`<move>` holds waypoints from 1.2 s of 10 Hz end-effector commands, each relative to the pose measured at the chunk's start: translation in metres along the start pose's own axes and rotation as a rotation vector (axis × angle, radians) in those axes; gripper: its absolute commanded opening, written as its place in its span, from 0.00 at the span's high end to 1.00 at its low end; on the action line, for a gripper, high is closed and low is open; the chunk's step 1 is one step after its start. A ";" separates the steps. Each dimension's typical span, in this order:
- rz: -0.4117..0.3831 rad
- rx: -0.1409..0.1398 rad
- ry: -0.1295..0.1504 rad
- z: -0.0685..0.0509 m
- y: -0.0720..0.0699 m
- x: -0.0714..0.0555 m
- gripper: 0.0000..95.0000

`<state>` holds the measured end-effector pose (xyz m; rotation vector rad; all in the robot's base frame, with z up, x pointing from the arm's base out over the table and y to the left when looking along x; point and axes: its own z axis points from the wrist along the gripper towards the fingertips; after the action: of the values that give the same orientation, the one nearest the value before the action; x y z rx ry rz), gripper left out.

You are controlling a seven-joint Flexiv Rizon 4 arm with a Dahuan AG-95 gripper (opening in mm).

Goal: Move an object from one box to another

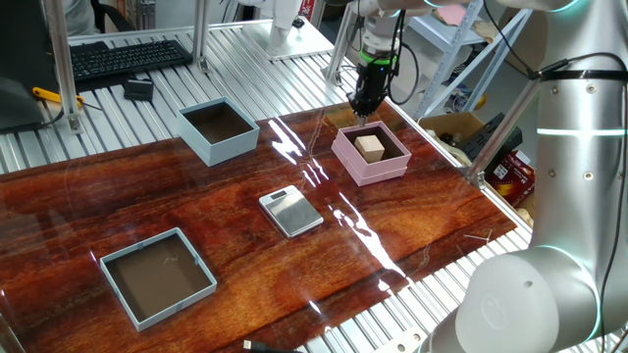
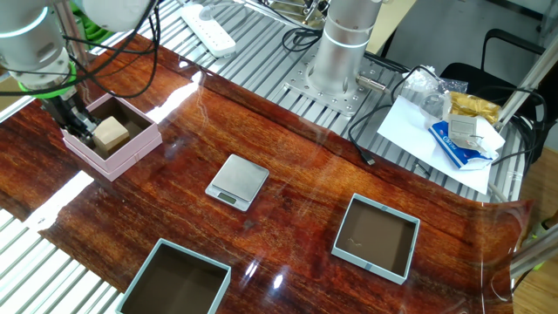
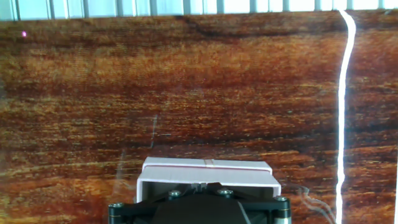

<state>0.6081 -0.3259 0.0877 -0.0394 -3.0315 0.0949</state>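
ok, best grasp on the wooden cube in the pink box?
From straight above, pinching two opposite side faces of the cube. It sits flat inside the pink box, whose walls block a side approach, though its top stands clear. The end effector is shut and must open first.

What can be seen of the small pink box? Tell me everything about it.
The small square pink box has low, thick-looking walls of a matt, pale pink material and a dark inside. It sits flat and open-topped on the glossy reddish wooden table, near one edge. A small light tan wooden-looking cube rests inside it. The black two-finger gripper hangs over the box's rim with its jaws shut; whether it touches the box cannot be told. In the hand view only one pink wall shows.
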 end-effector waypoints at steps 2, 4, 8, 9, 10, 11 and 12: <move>-0.015 -0.011 -0.005 0.000 -0.001 -0.001 1.00; -0.017 -0.032 -0.012 0.000 -0.001 -0.001 1.00; -0.007 -0.077 -0.028 0.000 -0.001 -0.001 1.00; -0.005 -0.066 -0.027 0.000 -0.001 -0.001 1.00; -0.006 -0.060 -0.026 0.000 -0.001 -0.001 1.00; -0.005 -0.070 -0.023 0.000 -0.001 -0.001 1.00; -0.005 -0.070 -0.023 0.000 -0.001 -0.001 1.00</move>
<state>0.6143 -0.3279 0.0866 -0.0354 -3.0503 -0.0198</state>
